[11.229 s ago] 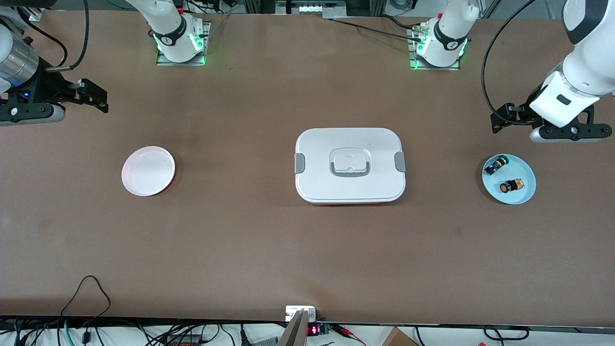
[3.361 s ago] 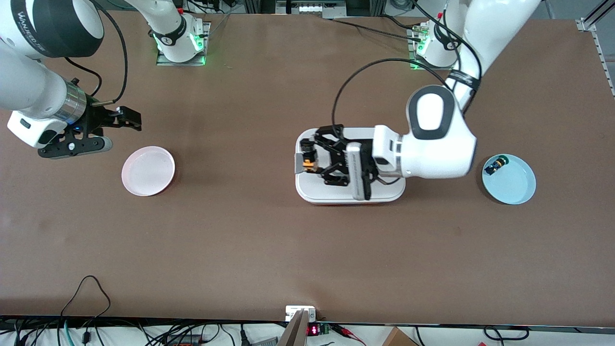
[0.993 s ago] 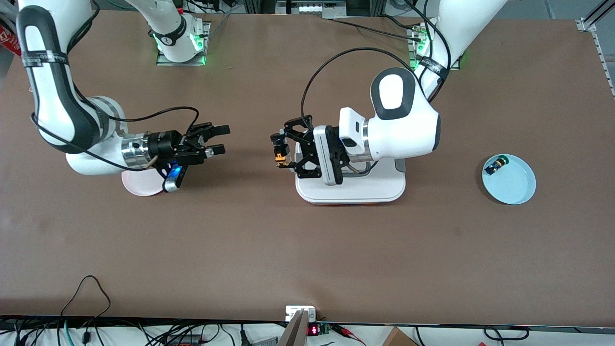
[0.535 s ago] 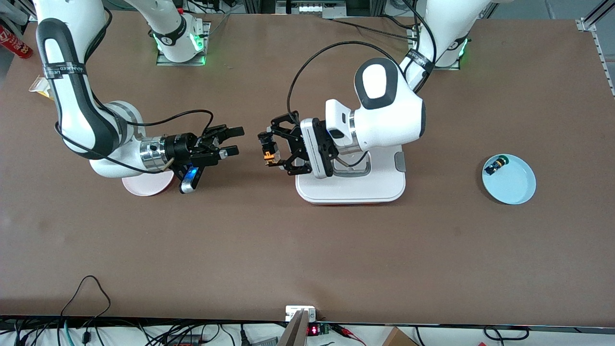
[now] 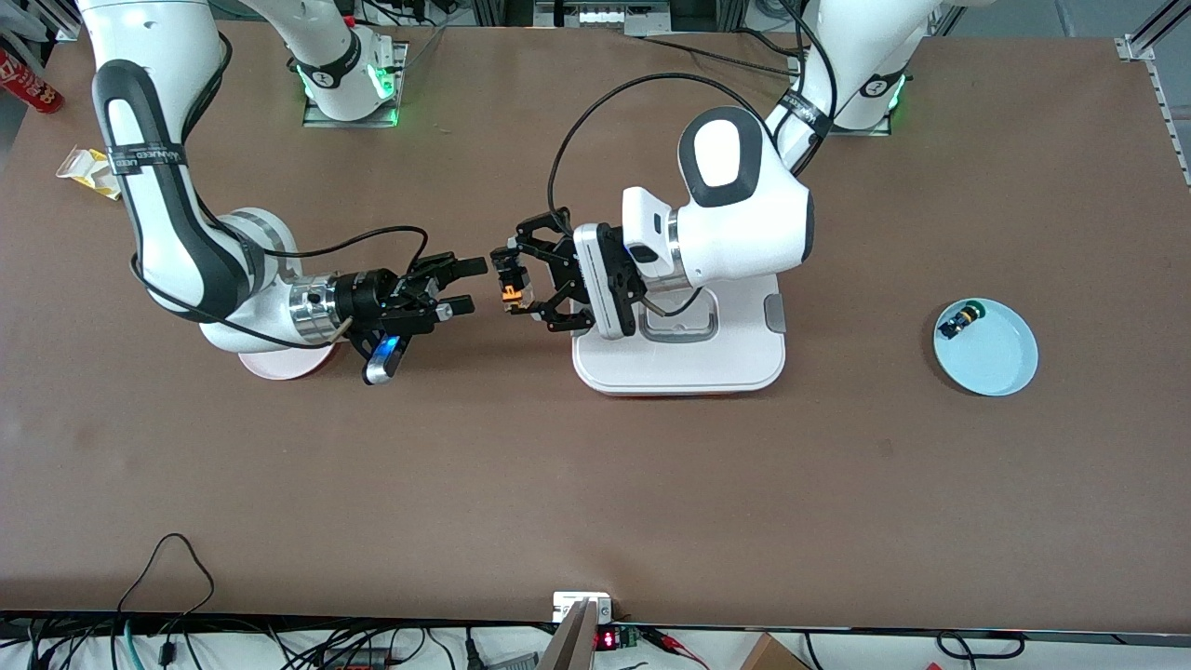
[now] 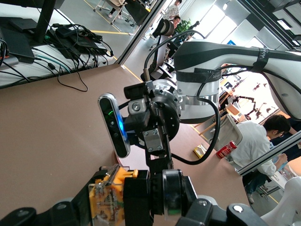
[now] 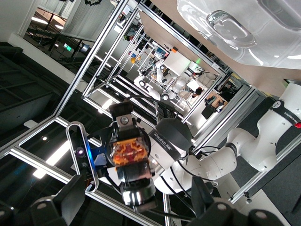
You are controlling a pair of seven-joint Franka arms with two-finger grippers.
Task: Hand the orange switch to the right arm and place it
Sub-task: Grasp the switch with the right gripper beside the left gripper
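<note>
The orange switch [image 5: 510, 297] hangs over the bare table beside the white box, with my left gripper [image 5: 511, 284] shut on it. Facing it, a short gap away, my right gripper [image 5: 465, 286] stands open with nothing between its fingers, over the table between the pink plate and the box. In the left wrist view the orange switch [image 6: 109, 198] sits in my left gripper [image 6: 134, 202], with the right gripper [image 6: 157, 162] close beyond it. In the right wrist view the orange switch [image 7: 127, 152] shows just ahead of my right gripper [image 7: 138, 207], whose fingers [image 7: 70, 200] stand wide apart.
A white lidded box [image 5: 679, 368] lies mid-table under the left arm's wrist. The pink plate [image 5: 279, 364] is mostly hidden under the right arm. A blue plate [image 5: 1000, 363] at the left arm's end holds a black green-capped switch [image 5: 958, 321]. A yellow packet [image 5: 86, 173] lies at the right arm's end.
Both grippers have drawn toward each other over the table. The gap between the open right gripper and the held switch has shrunk to a small one. The left gripper has closed on the switch; the right has stayed open.
</note>
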